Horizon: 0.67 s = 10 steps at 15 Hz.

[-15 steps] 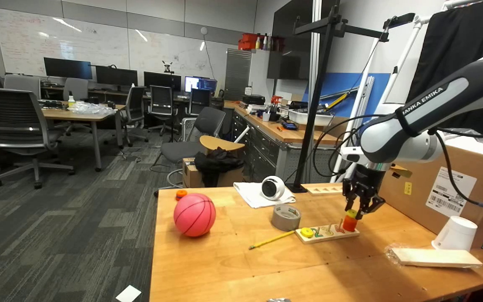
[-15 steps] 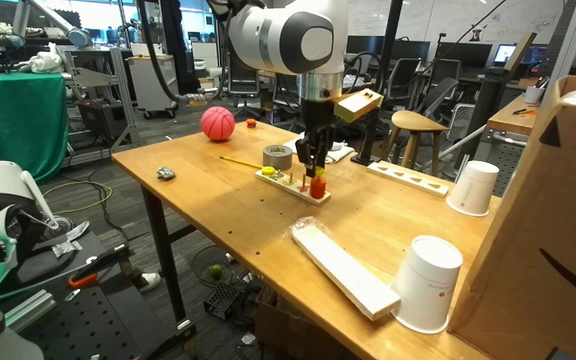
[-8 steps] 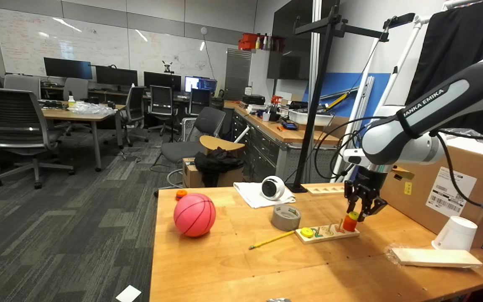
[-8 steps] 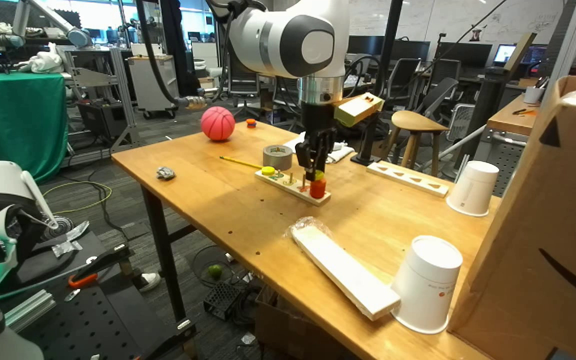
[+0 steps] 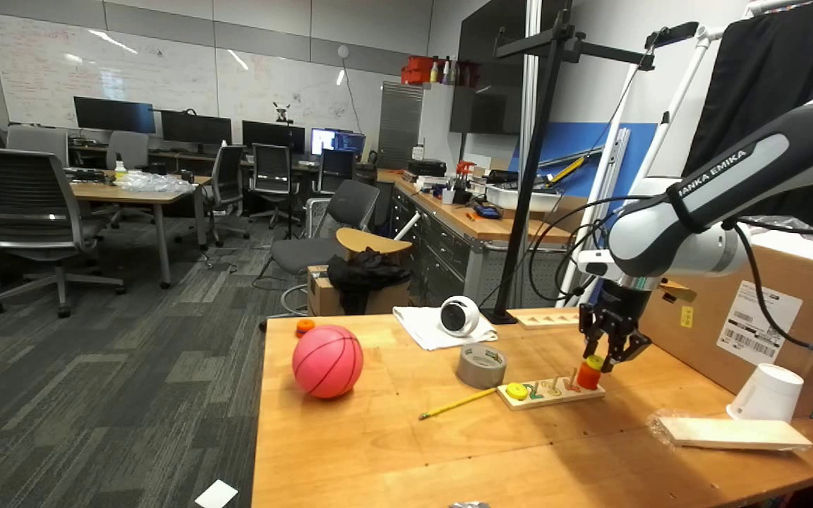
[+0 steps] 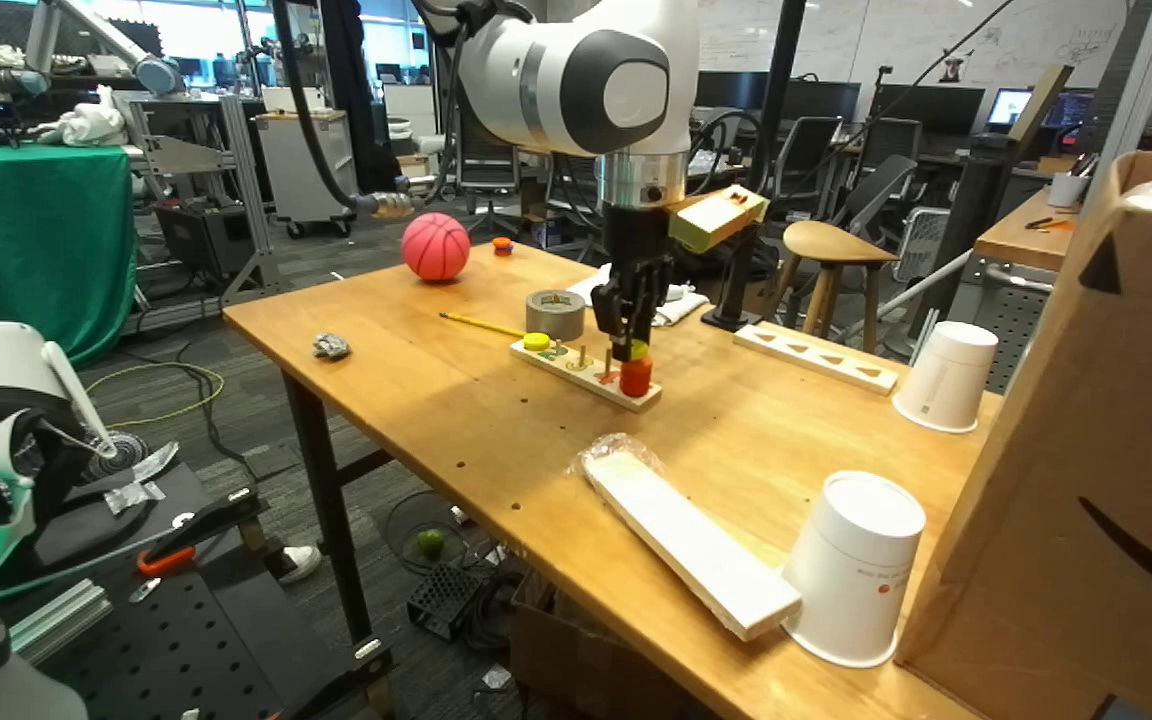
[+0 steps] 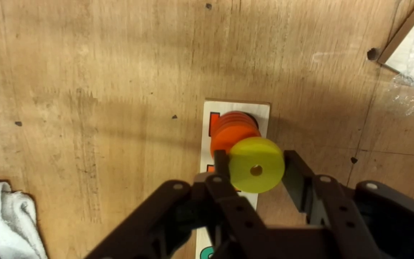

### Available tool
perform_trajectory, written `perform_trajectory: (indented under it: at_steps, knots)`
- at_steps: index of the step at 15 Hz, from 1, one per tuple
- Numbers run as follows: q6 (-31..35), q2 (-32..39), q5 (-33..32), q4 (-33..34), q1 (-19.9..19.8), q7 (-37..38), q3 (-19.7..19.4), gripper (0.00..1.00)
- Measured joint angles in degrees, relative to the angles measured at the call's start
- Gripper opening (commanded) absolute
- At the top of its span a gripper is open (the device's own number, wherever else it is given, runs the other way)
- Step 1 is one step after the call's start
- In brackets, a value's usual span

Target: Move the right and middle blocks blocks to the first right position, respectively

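My gripper (image 5: 596, 360) points down over one end of a pale wooden pegboard (image 5: 540, 403). Its fingers close on both sides of a yellow disc (image 7: 261, 153) with a centre hole. The disc is right at the top of a stack of red-orange discs (image 6: 635, 380); whether it touches them I cannot tell. In the wrist view the red-orange stack (image 7: 233, 135) shows partly behind the yellow disc, which looks offset from it. Another yellow disc (image 5: 517, 391) sits at the board's opposite end. Bare pegs stand between. No clearly green block shows; only a printed green numeral does.
A grey tape roll (image 5: 481, 366) and a pencil (image 5: 457, 404) lie by the board. A pink ball (image 5: 327, 361) and small orange disc (image 5: 305, 327) are at the far corner. A wrapped wooden piece (image 6: 691, 540), white cups (image 6: 854, 570) and a cardboard box (image 6: 1066, 480) stand nearby.
Over the first half second, my gripper shifted slightly sideways with the yellow disc. Since then nothing has visibly moved.
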Motion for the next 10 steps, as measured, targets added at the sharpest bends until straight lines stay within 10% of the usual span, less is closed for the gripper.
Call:
perform_trajectory:
  at_steps: [10]
  knots:
    - [-0.1,1.0,-0.2,1.4,0.2,0.0,0.2,0.17]
